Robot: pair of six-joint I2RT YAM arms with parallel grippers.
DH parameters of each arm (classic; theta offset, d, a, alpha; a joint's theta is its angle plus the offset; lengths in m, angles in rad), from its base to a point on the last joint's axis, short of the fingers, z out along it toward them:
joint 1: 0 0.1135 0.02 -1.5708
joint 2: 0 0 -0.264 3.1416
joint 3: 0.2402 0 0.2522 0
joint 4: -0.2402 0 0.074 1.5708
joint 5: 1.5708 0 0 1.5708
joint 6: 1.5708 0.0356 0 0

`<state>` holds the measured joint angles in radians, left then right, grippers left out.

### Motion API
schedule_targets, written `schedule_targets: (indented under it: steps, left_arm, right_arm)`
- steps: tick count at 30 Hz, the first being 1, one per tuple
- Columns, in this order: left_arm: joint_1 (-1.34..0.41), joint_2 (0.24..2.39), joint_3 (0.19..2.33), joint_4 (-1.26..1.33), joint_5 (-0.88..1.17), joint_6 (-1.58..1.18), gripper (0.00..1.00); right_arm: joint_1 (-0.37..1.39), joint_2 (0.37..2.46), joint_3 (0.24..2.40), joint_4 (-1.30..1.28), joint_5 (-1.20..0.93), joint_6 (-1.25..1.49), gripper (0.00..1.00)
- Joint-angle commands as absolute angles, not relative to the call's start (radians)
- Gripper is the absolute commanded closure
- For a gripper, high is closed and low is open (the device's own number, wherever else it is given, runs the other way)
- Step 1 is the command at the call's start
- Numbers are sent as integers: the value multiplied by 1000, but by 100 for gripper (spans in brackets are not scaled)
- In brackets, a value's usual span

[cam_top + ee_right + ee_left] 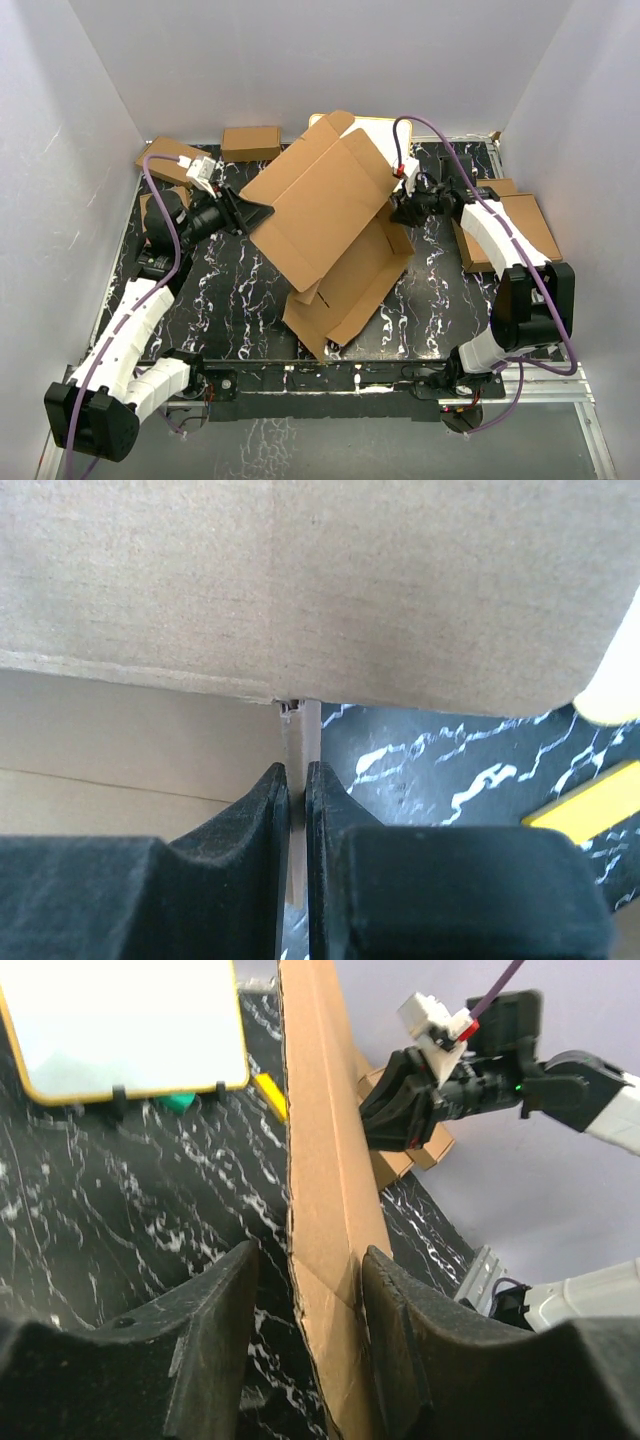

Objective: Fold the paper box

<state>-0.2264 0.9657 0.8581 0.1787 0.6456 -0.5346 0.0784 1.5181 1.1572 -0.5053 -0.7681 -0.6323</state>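
Black marbled table [230, 290], mid-frame: my right gripper [297, 770] is pinching the paper box [320, 200] flap, left gripper [305, 1260] is straddling a panel, spread; sagging sheet could tear the flap.

The paper box [325, 215] is plain brown cardboard, matt and faintly fibrous, with slightly ragged cut edges. The surface [230, 300] is black with white marble veining, smooth with a slight sheen. The left pincer [310, 1260] and the right pincer [297, 780] have matt black fingers with a fine grainy texture, plastic by the look. The arm shells [130, 325] are smooth white plastic; the cable [498, 984] is purple and slightly glossy. The board [130, 1025] has a smooth, bright white face in a tan frame. The walls [330, 50] are flat matt white.
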Motion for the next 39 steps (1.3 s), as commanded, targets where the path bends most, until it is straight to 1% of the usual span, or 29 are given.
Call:
schedule_targets:
  steps: [1, 6, 8, 13, 16, 17, 18, 19, 20, 21, 26, 32, 39]
  left_arm:
    - [-227, 942, 784, 245, 614, -644, 55]
    - [-228, 941, 733, 194, 554, -663, 55]
    - [-228, 949, 710, 192, 538, -677, 58]
    - [-227, 968, 672, 234, 525, -724, 73]
    - [-227, 988, 667, 234, 534, -726, 75]
    - [-228, 994, 664, 234, 536, -726, 78]
    - [-227, 1000, 661, 241, 541, -729, 85]
    - [-227, 1004, 655, 247, 542, -734, 96]
    - [-227, 1008, 650, 250, 540, -738, 100]
    - [-228, 1008, 644, 257, 539, -738, 100]
    - [-227, 1000, 616, 296, 530, -733, 100]
    - [-227, 1017, 597, 332, 555, -727, 100]
    - [-227, 1023, 605, 314, 533, -696, 100]
  right_arm:
    - [85, 1544, 1241, -744, -683, -679, 92]
    - [94, 1583, 1265, -778, -607, -668, 92]
    - [101, 1599, 1269, -785, -591, -670, 92]
    - [128, 1632, 1277, -785, -543, -659, 92]
    - [137, 1648, 1285, -785, -537, -651, 92]
    - [140, 1650, 1285, -783, -533, -649, 92]
    - [142, 1654, 1285, -781, -529, -648, 92]
    - [144, 1656, 1285, -780, -525, -646, 92]
    - [145, 1659, 1285, -777, -520, -645, 92]
    - [145, 1662, 1283, -774, -512, -643, 92]
    - [150, 1661, 1237, -721, -462, -634, 83]
    - [159, 1653, 1155, -632, -415, -626, 76]
    - [161, 1638, 1112, -610, -380, -631, 72]
